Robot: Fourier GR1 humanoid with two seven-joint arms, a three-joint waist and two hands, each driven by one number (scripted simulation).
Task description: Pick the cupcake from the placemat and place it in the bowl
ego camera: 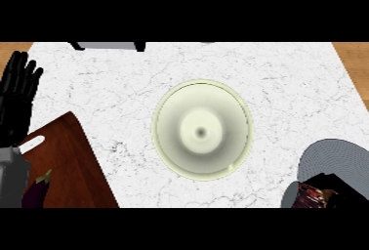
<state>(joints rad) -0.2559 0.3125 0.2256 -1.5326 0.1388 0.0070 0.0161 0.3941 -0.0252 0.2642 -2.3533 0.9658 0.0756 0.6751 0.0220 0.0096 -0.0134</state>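
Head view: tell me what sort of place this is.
Probably a kitchen counter. The worktop is white marble, with a pale bowl at its middle, a wooden cutting board carrying an eggplant at the left, and a grey placemat at the right.

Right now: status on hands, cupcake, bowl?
Left robot hand open, resting at left edge. Right robot hand partly out of view on cupcake at grey placemat; grasp unconfirmed. Bowl centre counter, nothing in it, path unobstructed.
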